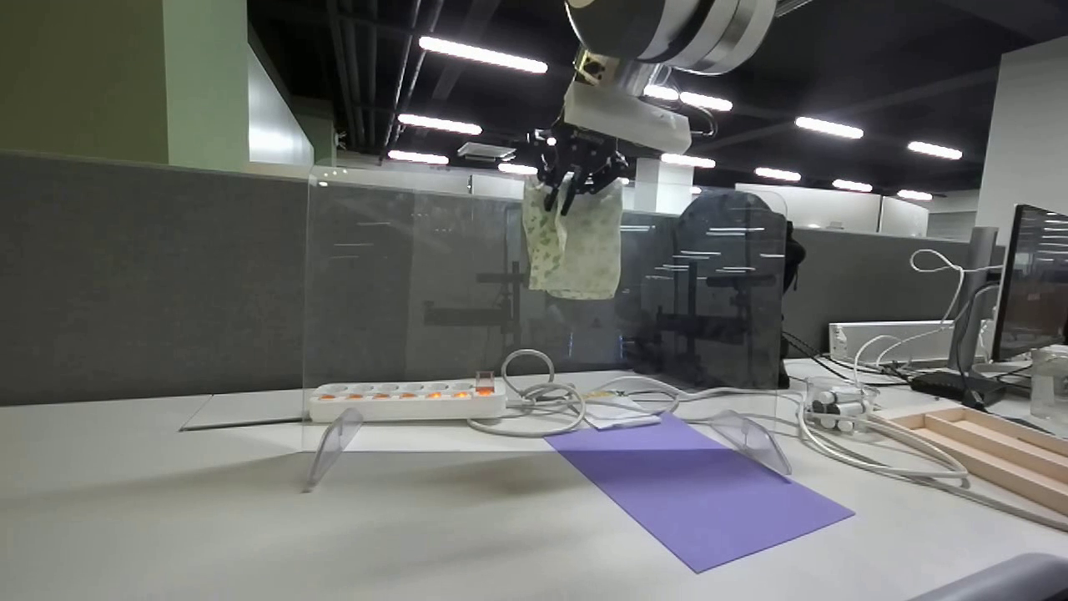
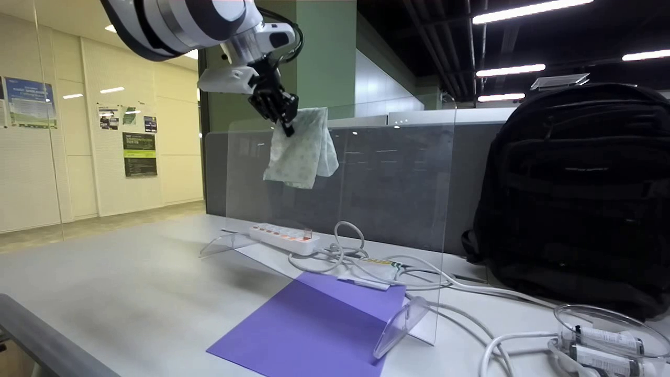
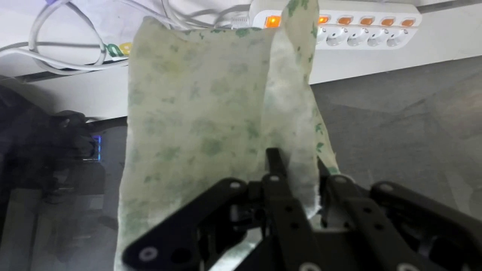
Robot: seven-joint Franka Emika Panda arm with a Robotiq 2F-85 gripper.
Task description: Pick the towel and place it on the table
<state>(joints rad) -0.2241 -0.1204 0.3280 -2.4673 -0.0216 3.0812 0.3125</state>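
In both exterior views the top edge is cropping the arm (image 1: 672, 33). I'm finding posters (image 2: 140, 157), far left in an exterior view, too small to read. In the wrist view, the towel (image 3: 196, 98) is hiding part of the power strip (image 3: 371, 25); the bottom edge is cutting the gripper (image 3: 297, 160).

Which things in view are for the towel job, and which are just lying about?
For the job:
- towel, draped over the standing transparent panel
- gripper, shut on it
- table, where it should go

Just about:
- power strip
- white cables
- purple sheet
- wooden tray
- monitor
- backpack
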